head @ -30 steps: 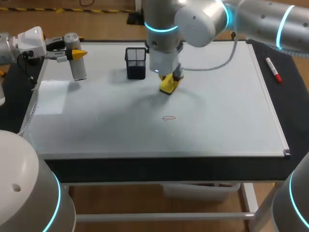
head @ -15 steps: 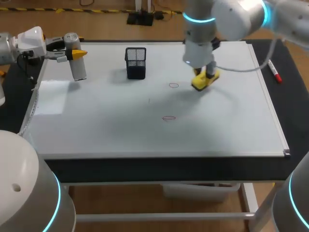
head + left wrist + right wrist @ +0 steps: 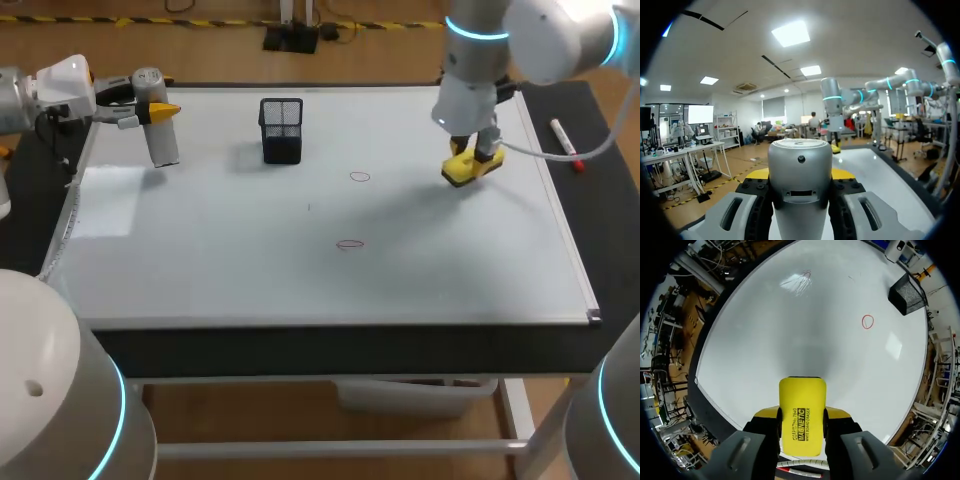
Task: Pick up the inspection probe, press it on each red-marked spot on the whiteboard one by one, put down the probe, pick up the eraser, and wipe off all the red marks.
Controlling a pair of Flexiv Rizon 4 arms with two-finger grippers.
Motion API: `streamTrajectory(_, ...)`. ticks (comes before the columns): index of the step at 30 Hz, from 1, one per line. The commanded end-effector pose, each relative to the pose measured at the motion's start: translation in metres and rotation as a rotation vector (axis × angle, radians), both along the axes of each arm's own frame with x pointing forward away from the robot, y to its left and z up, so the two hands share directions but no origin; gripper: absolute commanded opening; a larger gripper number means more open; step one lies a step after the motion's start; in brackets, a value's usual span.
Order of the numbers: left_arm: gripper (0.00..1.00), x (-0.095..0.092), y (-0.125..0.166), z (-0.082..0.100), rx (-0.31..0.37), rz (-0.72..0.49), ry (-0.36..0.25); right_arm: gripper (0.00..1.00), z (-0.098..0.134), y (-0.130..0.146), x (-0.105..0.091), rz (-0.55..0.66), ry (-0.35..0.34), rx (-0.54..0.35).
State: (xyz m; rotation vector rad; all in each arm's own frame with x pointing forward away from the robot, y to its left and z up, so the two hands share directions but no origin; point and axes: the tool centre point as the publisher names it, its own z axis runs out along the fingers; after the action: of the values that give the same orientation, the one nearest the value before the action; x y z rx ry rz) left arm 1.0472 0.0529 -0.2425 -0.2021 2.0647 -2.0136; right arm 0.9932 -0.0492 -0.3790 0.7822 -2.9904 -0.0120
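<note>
My right gripper is shut on the yellow eraser, low over the right part of the whiteboard. In the right wrist view the eraser sits between the fingers of the gripper. Two red ring marks remain on the board: one left of the eraser, one nearer the front. Both marks show ahead of the eraser. My left gripper hangs at the board's far left corner, shut on the grey probe. The probe fills the gap between its fingers.
A black mesh pen holder stands at the back of the board, left of the middle. A red marker lies on the dark mat beyond the board's right edge. A pale rectangle lies on the board's left side.
My right arm has carried the eraser rightward across the board, from beside the mesh holder to the right side. The upper red mark, hidden under the arm before, now shows. The left arm stays still.
</note>
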Motion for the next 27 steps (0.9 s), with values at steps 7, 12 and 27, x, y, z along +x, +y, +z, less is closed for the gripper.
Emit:
streamTrajectory(7, 0.00, -0.001, 0.000, 0.002, 0.002, 0.002, 0.001, 0.00, -0.011, -0.022, 0.008, -0.025, 0.036, 0.025)
streamTrajectory(12, 0.00, -0.001, 0.000, 0.002, 0.002, 0.002, 0.001, 0.00, -0.013, -0.025, 0.010, -0.027, 0.049, 0.015)
streamTrajectory(27, 0.00, -0.001, 0.000, 0.002, 0.002, 0.002, 0.001, 0.00, -0.012, -0.026, 0.010, -0.047, 0.043, 0.007)
